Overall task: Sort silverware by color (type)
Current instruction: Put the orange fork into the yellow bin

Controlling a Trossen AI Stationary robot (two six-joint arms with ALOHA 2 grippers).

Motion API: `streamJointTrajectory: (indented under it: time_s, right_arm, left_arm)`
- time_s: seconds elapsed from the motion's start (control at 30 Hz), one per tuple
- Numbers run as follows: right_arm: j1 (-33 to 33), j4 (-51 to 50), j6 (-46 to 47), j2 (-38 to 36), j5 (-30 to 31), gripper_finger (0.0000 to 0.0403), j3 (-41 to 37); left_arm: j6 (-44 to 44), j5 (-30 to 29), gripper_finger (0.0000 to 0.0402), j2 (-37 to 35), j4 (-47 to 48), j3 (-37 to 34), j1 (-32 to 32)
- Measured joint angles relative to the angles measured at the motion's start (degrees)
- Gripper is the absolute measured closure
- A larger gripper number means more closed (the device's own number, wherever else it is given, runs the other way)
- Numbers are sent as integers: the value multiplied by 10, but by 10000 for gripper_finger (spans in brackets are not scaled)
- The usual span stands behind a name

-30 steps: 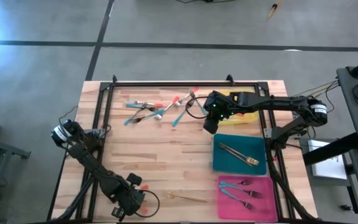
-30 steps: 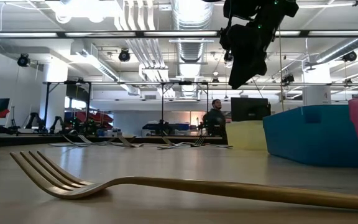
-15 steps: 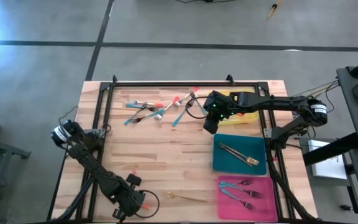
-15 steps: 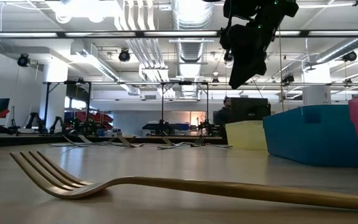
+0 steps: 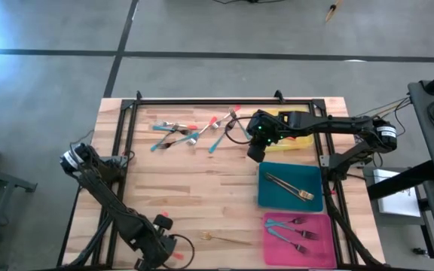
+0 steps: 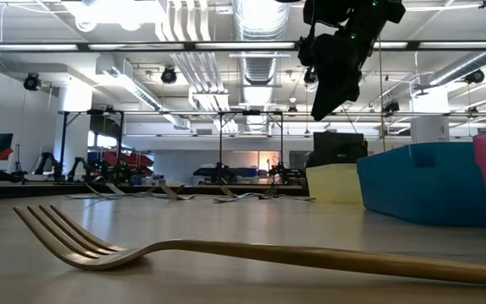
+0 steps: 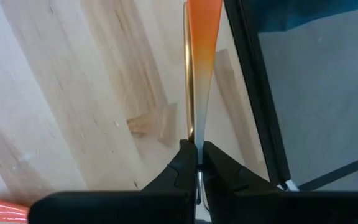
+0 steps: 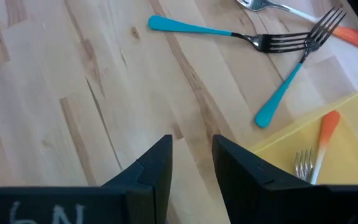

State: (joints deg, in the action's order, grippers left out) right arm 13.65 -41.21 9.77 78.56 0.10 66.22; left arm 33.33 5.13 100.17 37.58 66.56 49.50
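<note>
My left gripper (image 5: 151, 254) (image 7: 197, 155) is at the table's near edge, left of centre, shut on an orange-handled utensil (image 7: 202, 43). My right gripper (image 5: 254, 148) (image 8: 191, 155) (image 6: 332, 84) hangs open above the wood, just left of the yellow tray (image 5: 296, 141). Beyond it lie two teal-handled forks (image 8: 229, 32) (image 8: 288, 84) with tines crossed, and an orange-handled fork (image 8: 321, 146) lies in the yellow tray. More silverware (image 5: 183, 132) lies scattered near the far edge. A gold fork (image 5: 228, 239) (image 6: 226, 249) lies flat near the near edge. My left gripper pinches the orange-handled utensil between its two fingertips (image 7: 185, 158) at the handle's narrow pale end (image 7: 196, 134). The utensil points straight out beyond the fingers, along them, with its wide orange end (image 7: 202, 25) farthest away. Whether it rests on the wood, I cannot tell.
The teal tray (image 5: 273, 197) holds gold-toned pieces (image 5: 288, 185), and the pink tray (image 5: 277, 252) holds teal-handled forks (image 5: 291, 229); both sit on the right side toward the near edge. A black rail (image 7: 253, 93) borders the table by the left gripper. Bare wood lies mid-table.
My left gripper has moved a little toward the table's near edge, rising and closing on the orange-handled utensil. My right arm and the silverware on the table have kept still.
</note>
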Motion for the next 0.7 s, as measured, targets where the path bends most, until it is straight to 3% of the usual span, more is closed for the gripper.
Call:
streamJointTrajectory:
  time_s: [0.7]
  right_arm:
    - [0,0,8,0,0,298,0]
  left_arm:
    - [50,0,400,40,-10,-29,0]
